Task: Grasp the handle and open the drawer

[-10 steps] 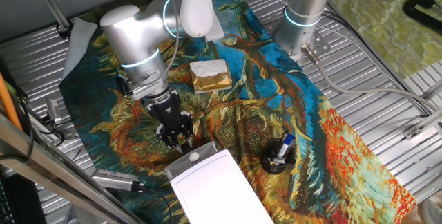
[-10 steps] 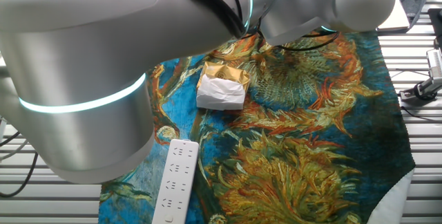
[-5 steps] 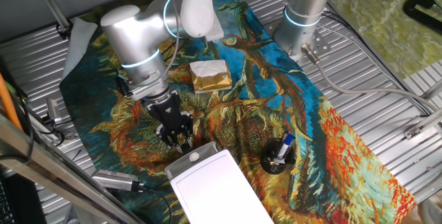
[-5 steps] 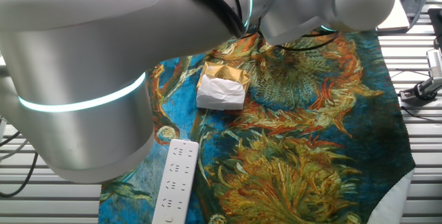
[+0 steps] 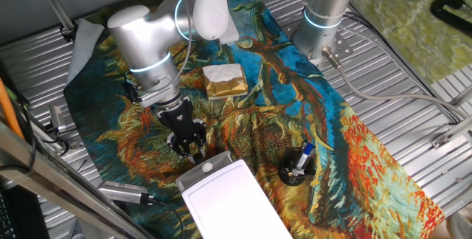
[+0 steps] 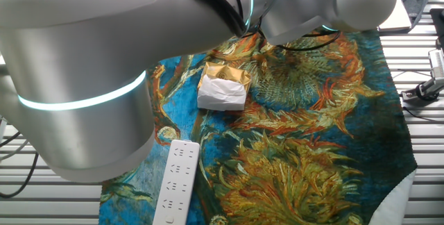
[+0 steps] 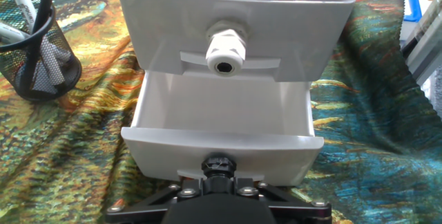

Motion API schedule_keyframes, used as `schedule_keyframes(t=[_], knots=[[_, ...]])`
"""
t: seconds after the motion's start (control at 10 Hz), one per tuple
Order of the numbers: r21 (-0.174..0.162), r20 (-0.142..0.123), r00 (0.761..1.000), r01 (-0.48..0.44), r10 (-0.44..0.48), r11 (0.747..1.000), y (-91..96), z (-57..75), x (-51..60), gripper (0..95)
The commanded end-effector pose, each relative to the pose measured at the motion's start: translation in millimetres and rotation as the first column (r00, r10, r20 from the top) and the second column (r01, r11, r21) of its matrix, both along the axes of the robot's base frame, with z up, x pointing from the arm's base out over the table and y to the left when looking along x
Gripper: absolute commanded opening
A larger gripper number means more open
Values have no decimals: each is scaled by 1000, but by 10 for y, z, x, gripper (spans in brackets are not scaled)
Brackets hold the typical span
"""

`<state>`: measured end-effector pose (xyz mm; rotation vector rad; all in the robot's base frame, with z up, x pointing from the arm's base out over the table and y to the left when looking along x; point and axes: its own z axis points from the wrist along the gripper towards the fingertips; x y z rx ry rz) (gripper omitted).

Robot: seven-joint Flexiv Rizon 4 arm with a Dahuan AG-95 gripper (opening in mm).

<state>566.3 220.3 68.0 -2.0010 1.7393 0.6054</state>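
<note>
- Lower drawer (image 7: 221,117) sits straight ahead of the hand (image 5: 193,149), its front lip touching or just beside the hand's black body at the near edge of the hand view.
- Already drawn partway out of the white box (image 5: 232,198), with the bare inside open to view.
- Slide axis running far to near in the hand view, in line with the hand, so a straight pull back toward the arm looks like what further opening calls for.
- Handle of that lower drawer visible right at the hand. The fingers appear closed on it.
- Upper drawer (image 7: 297,37) closed, its white knob (image 7: 223,50) centred above and beyond the hand, well apart from it.
- Count on the surface:
  - one box with two drawers, both knobs visible
  - one black mesh pen holder (image 7: 34,51) to the left of the box in the hand view
  - one gold-and-white block (image 5: 224,80) far from the box
  - one long white power strip with sockets (image 6: 173,183)
  - one painted cloth (image 5: 346,143) under it all
- One hand at work. A second arm's base (image 5: 324,10) stands far right, away from the box.
</note>
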Motion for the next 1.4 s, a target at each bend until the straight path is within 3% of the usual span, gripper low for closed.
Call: schedule_keyframes(t=[0.1,1.4], knots=[[-1,0,1000,2,-2,1000,0,-2,1,0],[1,-13,999,31,-31,1000,0,-2,1,0]])
